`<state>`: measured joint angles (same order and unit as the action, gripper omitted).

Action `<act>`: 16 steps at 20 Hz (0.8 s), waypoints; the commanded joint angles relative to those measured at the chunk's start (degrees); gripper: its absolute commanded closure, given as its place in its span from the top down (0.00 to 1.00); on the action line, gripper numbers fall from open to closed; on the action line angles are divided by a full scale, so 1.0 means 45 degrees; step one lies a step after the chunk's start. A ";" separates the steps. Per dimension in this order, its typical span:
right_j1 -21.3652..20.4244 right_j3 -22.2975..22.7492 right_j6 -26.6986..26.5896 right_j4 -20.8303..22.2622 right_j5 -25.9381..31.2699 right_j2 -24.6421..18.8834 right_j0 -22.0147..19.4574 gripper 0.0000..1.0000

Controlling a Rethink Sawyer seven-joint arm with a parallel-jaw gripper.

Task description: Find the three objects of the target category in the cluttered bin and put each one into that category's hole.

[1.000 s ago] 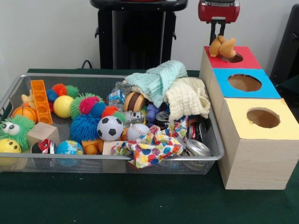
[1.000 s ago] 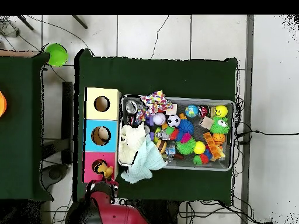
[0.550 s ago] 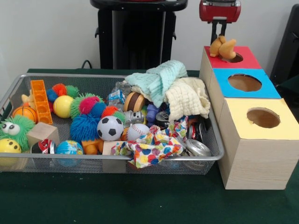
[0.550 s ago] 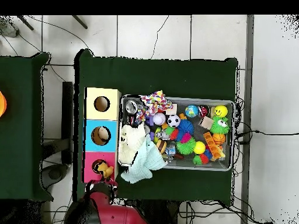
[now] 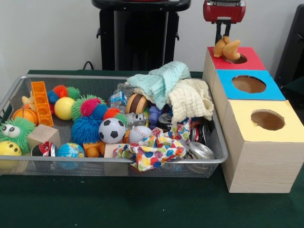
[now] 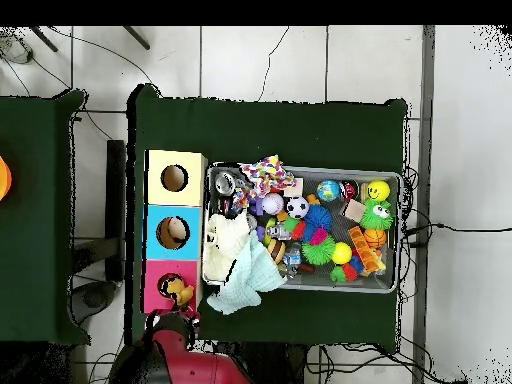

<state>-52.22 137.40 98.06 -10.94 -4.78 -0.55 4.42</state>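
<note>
Nothing in the bin has shifted since a second ago; the arm has barely moved. Front view: gripper [image 5: 222, 34] sits above the orange plush toy [image 5: 226, 48], which is over the red box [image 5: 249, 61], half over the hole [image 5: 237, 59]. Can't tell whether the fingers are spread or pinching it. Risk: toy perches on the rim and doesn't drop.

Overhead: toy [image 6: 180, 293] partly over the hole, mesh bin [image 6: 302, 169] cluttered; cloths may hide remaining targets.
</note>
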 commanded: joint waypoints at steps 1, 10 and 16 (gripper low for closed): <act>0.0476 -0.0041 0.2855 0.0130 -0.0501 -0.0738 -0.0187 0.00; 0.0693 -0.0573 0.2875 -0.0421 -0.0242 -0.0445 0.0616 0.00; 0.0808 -0.0728 0.2991 -0.0503 -0.0303 -0.0543 0.0738 0.00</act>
<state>-52.22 137.40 98.06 -10.95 -4.78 -0.55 7.93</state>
